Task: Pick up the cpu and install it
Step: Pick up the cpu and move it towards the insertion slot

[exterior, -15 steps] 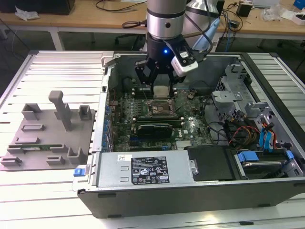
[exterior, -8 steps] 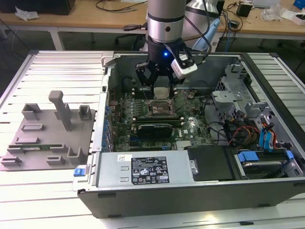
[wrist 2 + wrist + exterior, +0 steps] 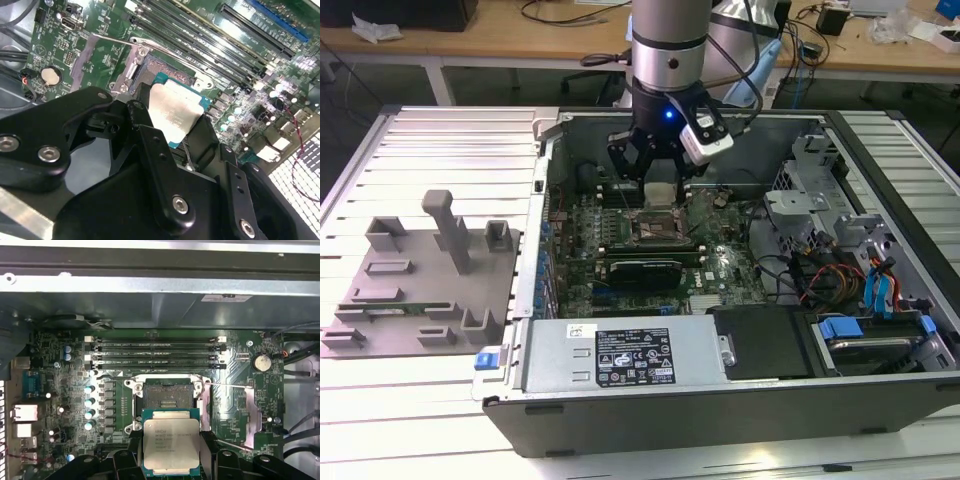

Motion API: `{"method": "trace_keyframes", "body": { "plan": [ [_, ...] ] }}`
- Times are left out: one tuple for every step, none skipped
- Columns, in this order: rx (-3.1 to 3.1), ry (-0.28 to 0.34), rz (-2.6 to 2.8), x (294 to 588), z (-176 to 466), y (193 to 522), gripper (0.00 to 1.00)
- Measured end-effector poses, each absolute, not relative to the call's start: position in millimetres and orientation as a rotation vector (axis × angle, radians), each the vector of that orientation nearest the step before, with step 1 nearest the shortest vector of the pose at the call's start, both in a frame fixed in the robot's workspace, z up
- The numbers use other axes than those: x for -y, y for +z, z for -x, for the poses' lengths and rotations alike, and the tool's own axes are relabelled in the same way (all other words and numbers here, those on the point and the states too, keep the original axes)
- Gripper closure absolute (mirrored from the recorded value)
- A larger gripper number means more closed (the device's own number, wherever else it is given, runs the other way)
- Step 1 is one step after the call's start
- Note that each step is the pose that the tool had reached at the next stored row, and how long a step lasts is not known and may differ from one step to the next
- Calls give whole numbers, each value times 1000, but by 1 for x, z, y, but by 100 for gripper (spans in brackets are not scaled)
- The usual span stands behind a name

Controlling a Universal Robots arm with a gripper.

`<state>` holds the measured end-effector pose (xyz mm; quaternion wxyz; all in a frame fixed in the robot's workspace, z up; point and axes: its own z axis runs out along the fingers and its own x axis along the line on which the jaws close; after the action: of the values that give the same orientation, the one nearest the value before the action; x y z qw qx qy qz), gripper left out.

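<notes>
The cpu [image 3: 660, 193], a small square chip with a pale silvery top and green edge, hangs inside the open computer case, held in my gripper [image 3: 660, 188]. In both wrist views the black fingers [image 3: 209, 446] press on two opposite edges of the cpu [image 3: 171, 442], so the gripper [image 3: 171, 450] is shut on it. The chip sits just above and slightly to one side of the open dark metal-framed socket [image 3: 167, 395] on the green motherboard. In the second wrist view the cpu [image 3: 175, 112] is tilted over the socket [image 3: 150, 70], between the fingers [image 3: 141, 114] of the gripper [image 3: 175, 125].
Memory slots [image 3: 155, 352] run beside the socket, and its thin lever [image 3: 227, 386] stands out. The case walls [image 3: 545, 200] enclose the board. A silver power supply [image 3: 620, 355] lies at the front, drive bays and cables [image 3: 860, 270] on the exterior view's right, a grey tray [image 3: 420, 270] on its left.
</notes>
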<state>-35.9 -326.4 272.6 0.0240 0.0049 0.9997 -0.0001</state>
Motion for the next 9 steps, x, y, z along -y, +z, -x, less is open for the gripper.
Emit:
{"method": "trace_keyframes", "body": {
  "plan": [
    [-3094,0,-16,325,36,272,45],
    [-3094,0,-15,325,35,271,45],
    [-3094,0,-15,325,35,270,45],
    [-3094,-1,-15,325,35,270,45],
    [-3094,0,-15,325,35,269,45],
    [-3094,0,-15,325,35,269,45],
    [-3094,-1,-15,325,35,268,45],
    [-3094,-1,-15,325,35,268,45],
    [-3094,-1,-15,325,36,268,45]
  ]
}}
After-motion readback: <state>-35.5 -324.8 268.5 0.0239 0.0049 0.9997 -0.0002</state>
